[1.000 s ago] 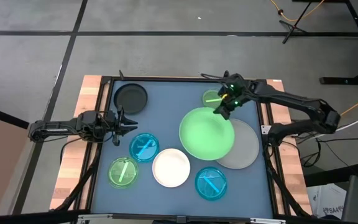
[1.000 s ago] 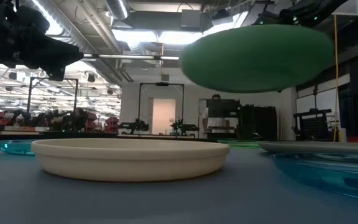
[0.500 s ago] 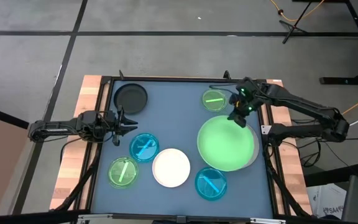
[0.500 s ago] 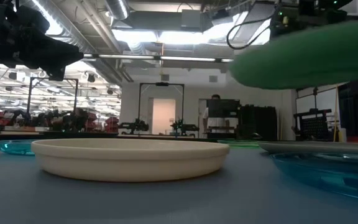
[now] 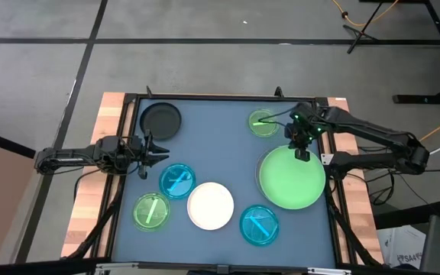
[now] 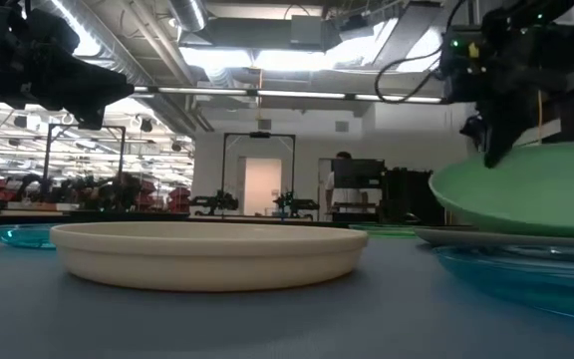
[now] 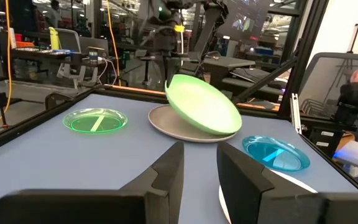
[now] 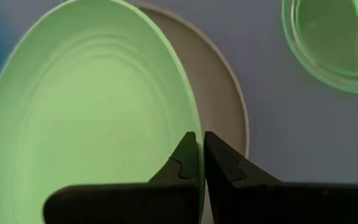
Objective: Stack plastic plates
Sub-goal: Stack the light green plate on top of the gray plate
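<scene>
My right gripper is shut on the large light green plate and holds it tilted over the large grey plate. In the high view the green plate hides nearly all of the grey one, which lies flat by the table's right edge. My left gripper is open and hovers near the left edge, touching nothing. Flat on the table lie the black plate, the white plate, two small green plates and two small blue plates. My right gripper pinches the light green plate's far rim between its two fingers, one over the plate's inner face and one outside it. The fingers come from above, pointing down. The plate tilts, held rim high and near side low over the grey plate; whether they touch I cannot tell.
A raised dark frame borders the blue table top. The small green plate lies just beyond my right gripper on the far side. Bare table top shows in the middle, between the two arms.
My right gripper has carried the light green plate from the table's middle toward the right edge and down. The plate, which was high in the low view, now hangs low over the grey plate and covers it from above.
</scene>
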